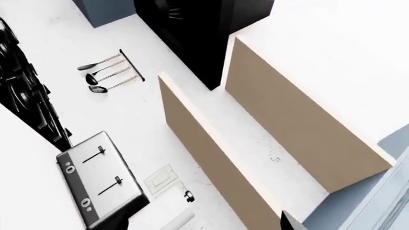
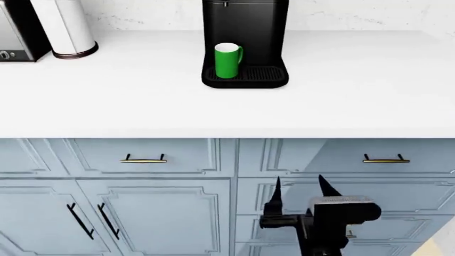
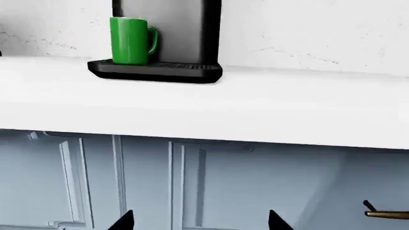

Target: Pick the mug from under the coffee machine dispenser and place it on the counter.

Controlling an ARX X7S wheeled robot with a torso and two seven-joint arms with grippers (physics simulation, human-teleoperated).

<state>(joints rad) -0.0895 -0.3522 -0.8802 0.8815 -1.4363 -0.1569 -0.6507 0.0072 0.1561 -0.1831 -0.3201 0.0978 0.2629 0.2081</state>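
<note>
The green mug (image 2: pixel 227 60) stands upright on the ridged drip tray of the black coffee machine dispenser (image 2: pixel 245 26), handle to the right, at the back of the white counter (image 2: pixel 213 106). My right gripper (image 2: pixel 301 188) is open and empty, low in front of the blue cabinets, below the counter edge and right of the mug. In the right wrist view the mug (image 3: pixel 131 40) and the machine (image 3: pixel 172 28) sit far above the open gripper (image 3: pixel 200 221). Both dark fingertips (image 1: pixel 289 223) of the left gripper show. The left gripper is not in the head view.
A white paper-towel roll (image 2: pixel 67 26) and a toaster (image 2: pixel 18 32) stand at the counter's back left. Brass drawer handles (image 2: pixel 144 159) run under the counter edge. The left wrist view shows a toaster (image 1: pixel 102 184), hanging utensils (image 1: pixel 108 72) and tan cabinet sides (image 1: pixel 294 120).
</note>
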